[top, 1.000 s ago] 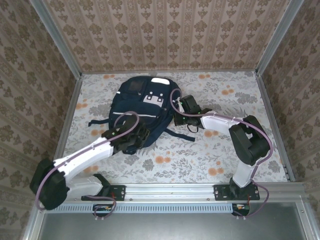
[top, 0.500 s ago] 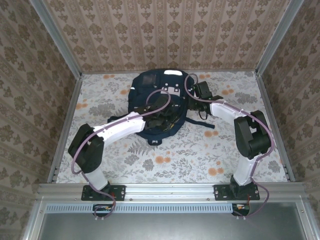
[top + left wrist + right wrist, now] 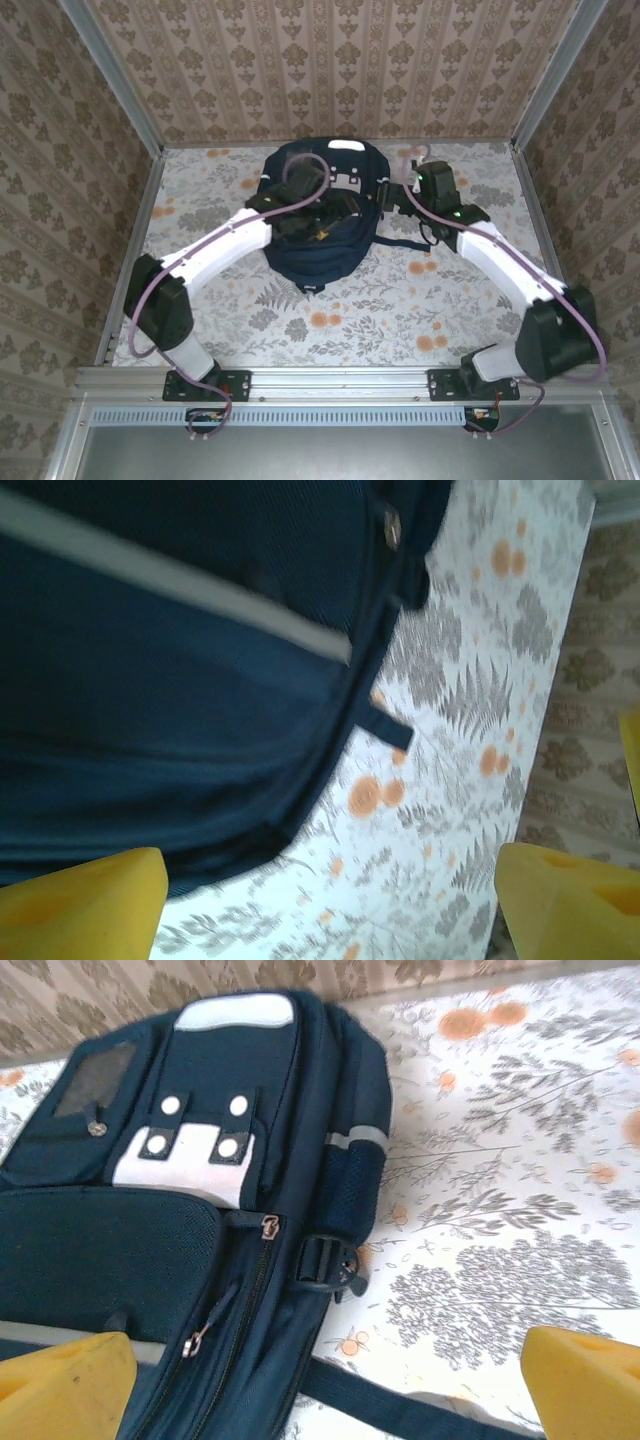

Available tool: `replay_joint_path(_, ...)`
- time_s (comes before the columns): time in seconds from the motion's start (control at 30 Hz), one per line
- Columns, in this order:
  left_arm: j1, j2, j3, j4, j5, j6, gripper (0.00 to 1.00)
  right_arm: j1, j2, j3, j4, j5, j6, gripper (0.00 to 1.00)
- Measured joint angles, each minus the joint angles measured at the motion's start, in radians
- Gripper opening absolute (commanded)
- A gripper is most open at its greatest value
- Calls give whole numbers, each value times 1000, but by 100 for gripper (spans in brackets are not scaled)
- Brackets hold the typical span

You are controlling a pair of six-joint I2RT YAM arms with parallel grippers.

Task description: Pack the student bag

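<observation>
Bag: the bag (image 3: 320, 255) lies flat with its front up at the far middle of the bench (image 3: 400, 320), its top toward the back wall (image 3: 330, 70).
Front: from the right wrist, the white patch (image 3: 185, 1155) with four studs and the front pocket below it look flat and smooth.
Zips: the pull (image 3: 268, 1226) beside the pocket sits on a track that looks shut. Whether the main opening is shut I cannot tell.
Strap: one strap (image 3: 400, 1395) trails from the bag's right side onto the bench, with a buckle (image 3: 325, 1260) at the side pocket.
Left fingers: the left fingers (image 3: 80, 900) are spread wide and hold nothing, above the bag's middle.
Right fingers: the right fingers (image 3: 585, 1380) are also spread wide and empty, just beside the bag's right side and facing across its front.
Done: judging from the shut-looking zip, the empty fingers and no loose things lying round the bag, the loading seems over.
Left: perhaps only drawing both arms clear. What is inside stays hidden, so this is a guess.
</observation>
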Motion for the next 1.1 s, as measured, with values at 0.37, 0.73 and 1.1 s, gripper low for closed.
replay_joint_path(0.37, 500, -315, -278, -29, -175, 355, 100, -28, -354, -293, 38, 205, -62, 100)
replay_joint_path(0.73, 606, -275, -644, 334, -521, 855, 100, -105, -272, -609, 397, 346, -252, 100)
replay_joint_path(1.1, 646, -195, -906, 956, -541, 1078, 100, -251, -21, -644, 817, 201, -274, 100)
